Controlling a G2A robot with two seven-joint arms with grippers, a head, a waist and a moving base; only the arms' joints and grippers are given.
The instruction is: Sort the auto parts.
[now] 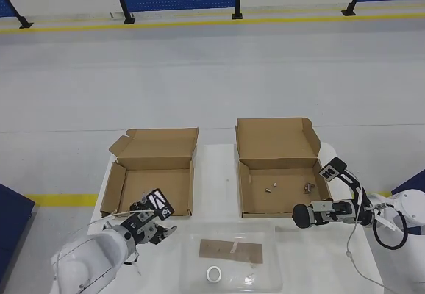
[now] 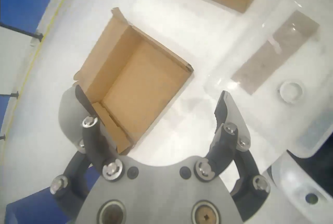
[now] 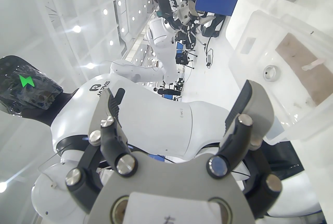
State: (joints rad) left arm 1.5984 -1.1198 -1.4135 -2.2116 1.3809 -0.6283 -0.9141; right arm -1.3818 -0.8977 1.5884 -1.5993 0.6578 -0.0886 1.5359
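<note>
Metal ring (image 1: 214,274) lies unsorted in clear tray (image 1: 274,242), bench front. Screws (image 1: 270,187) already in right box (image 1: 286,198); ring probably belongs in left box (image 1: 154,192). Left gripper (image 2: 151,92), right gripper (image 3: 178,91): fingers wide, empty.

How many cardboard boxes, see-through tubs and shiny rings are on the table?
Cardboard boxes: 2, the left box and the right box
See-through tub: 1
Shiny ring: 1
Total: 4
</note>
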